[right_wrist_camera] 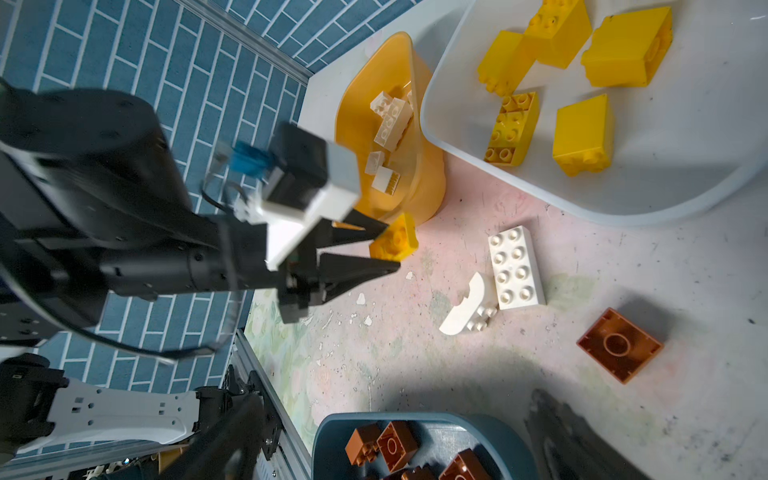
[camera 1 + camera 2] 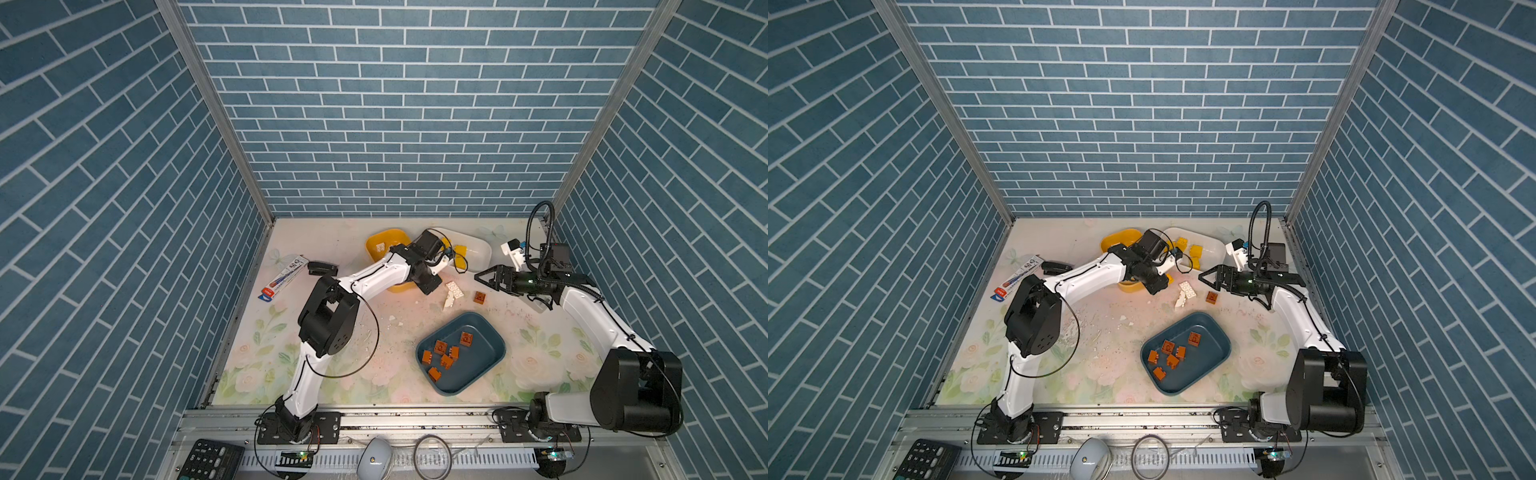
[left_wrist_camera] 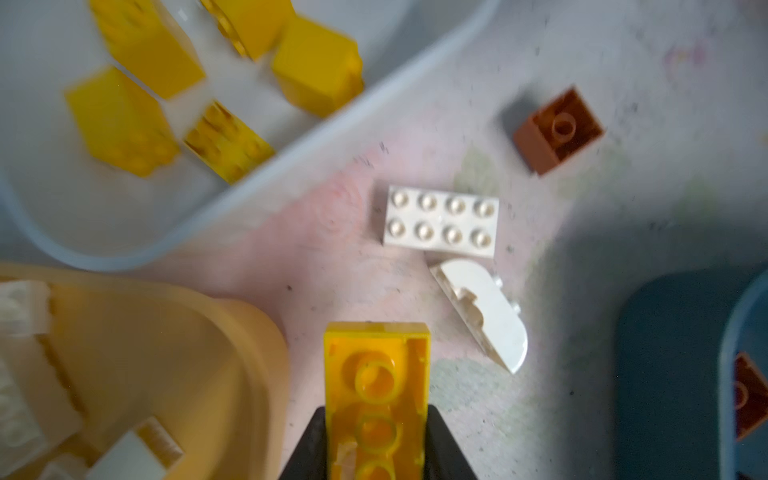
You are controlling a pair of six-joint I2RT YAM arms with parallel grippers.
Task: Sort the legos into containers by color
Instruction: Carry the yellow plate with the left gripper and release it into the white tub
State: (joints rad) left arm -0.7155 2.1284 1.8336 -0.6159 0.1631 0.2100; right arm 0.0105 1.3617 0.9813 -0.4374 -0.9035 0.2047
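Bricks, six and all brown, are contained in the teal tub at lower centre of both top views. Above it a brown brick, a white eight-stud brick and a white arched piece are seen lying loose. A yellow brick is clamped by the left gripper just beside the yellow tub; the right gripper is spread wide, empty. Farther up, white bricks are contained in the yellow tub, largely hidden by the left arm, and yellow bricks in the white tub.
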